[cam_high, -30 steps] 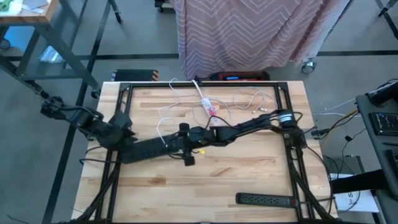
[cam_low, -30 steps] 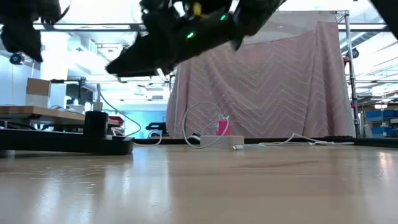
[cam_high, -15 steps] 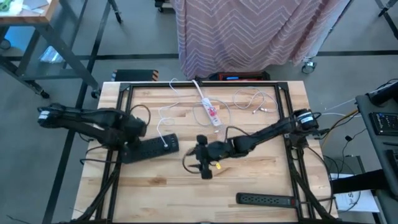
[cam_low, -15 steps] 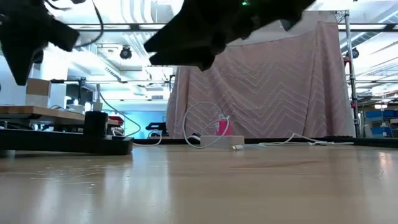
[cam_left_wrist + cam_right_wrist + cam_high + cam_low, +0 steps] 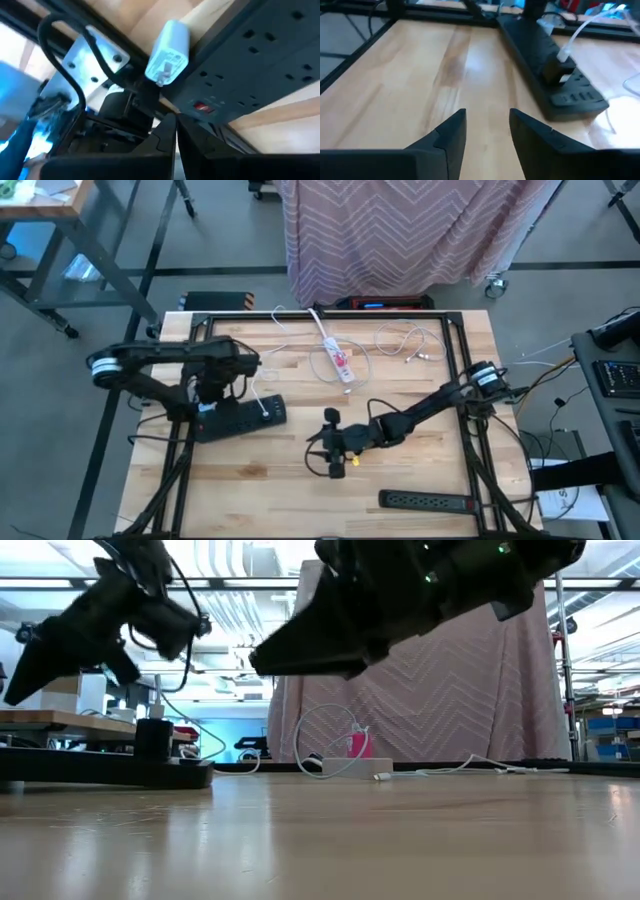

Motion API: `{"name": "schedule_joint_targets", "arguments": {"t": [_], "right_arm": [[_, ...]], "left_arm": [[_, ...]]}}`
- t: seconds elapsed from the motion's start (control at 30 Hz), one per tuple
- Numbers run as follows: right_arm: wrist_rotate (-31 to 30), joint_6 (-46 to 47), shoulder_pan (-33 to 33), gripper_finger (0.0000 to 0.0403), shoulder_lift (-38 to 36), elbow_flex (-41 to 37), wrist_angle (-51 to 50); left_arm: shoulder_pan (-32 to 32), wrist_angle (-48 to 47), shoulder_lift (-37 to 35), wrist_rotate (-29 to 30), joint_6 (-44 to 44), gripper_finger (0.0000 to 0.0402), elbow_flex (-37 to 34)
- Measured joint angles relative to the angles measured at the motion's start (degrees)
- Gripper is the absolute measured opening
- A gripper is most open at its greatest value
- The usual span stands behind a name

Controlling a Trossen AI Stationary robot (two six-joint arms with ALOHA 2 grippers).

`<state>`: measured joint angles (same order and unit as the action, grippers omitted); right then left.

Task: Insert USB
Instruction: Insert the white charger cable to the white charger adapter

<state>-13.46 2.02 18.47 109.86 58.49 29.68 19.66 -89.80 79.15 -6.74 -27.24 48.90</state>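
Black USB charger (image 5: 264, 409) with thin limp cable sits plugged in black power strip (image 5: 240, 419), 9 o'clock on bench (image 5: 420, 470); light, rigid, best pinched by flat sides. Left hand (image 5: 207, 406) pressed together, empty, above strip. Right hand (image 5: 334, 456) half spread, empty, bench centre

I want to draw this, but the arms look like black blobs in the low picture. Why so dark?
In the low view, bright ceiling lights shine from behind, so the arms show as dark shapes, and the table has pale glare. In the left wrist view, the white plug looks soft and blurry up close.
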Motion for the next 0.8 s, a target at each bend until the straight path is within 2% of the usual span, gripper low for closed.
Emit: {"name": "schedule_joint_targets", "arguments": {"t": [0.13,0.27,0.37,0.63,0.8], "right_arm": [[0.4,-0.4,0.1,0.0115,0.1,0.1,-0.6],[0.3,-0.5,0.1,0.0098,0.1,0.1,-0.8],[0.3,-0.5,0.2,0.0087,0.1,0.1,-1.5],[0.3,-0.5,0.1,0.0059,0.1,-0.1,-2.2],[0.3,-0.6,0.2,0.0044,0.1,-0.1,-2.4]], "left_arm": [[0.1,0.6,4.5,0.4,1.2,0.0,-0.7],[0.1,2.1,7.3,3.2,1.8,0.0,-2.4],[0.1,4.1,7.4,3.2,1.9,0.0,-4.9],[0.1,5.2,5.9,3.2,1.6,0.0,-4.7],[0.0,5.3,8.2,2.5,1.9,0.0,-4.7]]}}
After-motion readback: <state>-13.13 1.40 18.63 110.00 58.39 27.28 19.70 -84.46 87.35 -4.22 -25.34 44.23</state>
